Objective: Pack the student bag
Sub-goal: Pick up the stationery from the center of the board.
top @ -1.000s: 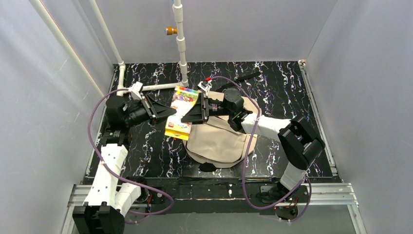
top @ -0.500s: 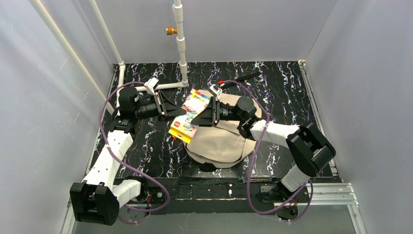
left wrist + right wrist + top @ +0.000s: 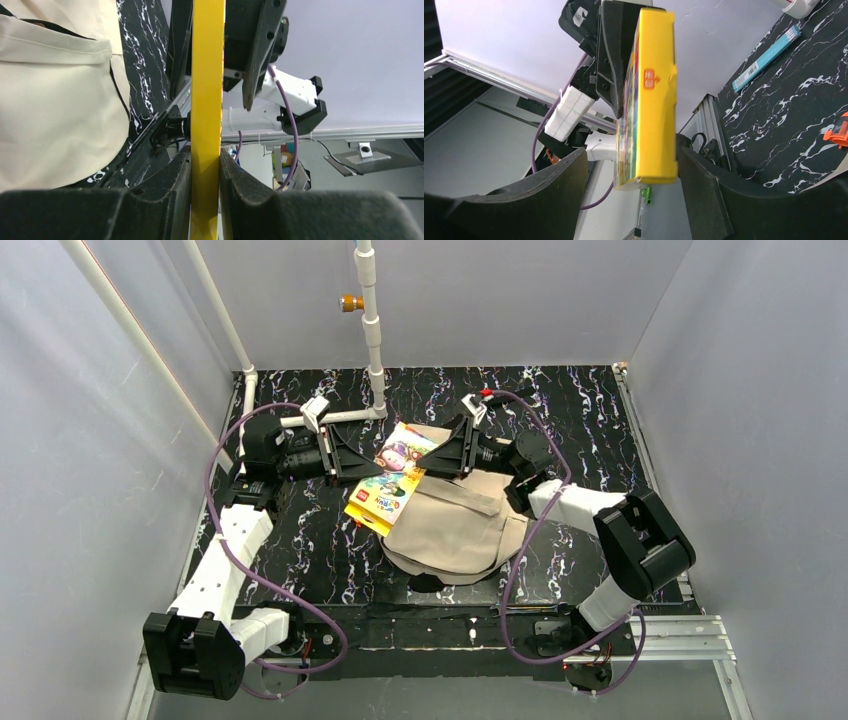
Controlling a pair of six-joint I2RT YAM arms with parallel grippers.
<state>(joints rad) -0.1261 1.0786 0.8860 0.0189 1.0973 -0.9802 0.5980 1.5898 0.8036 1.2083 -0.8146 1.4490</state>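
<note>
Lying limp on the table [image 3: 330,550], the student bag [image 3: 450,535] looks soft and floppy — likely best pinched at a flap or seam. Over its far left corner, the left jaws clench a stiff yellow box [image 3: 390,485] — the right jaws straddle it, parted, unclamped.

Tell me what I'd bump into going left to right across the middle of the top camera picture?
left gripper → colourful box → right gripper
</note>
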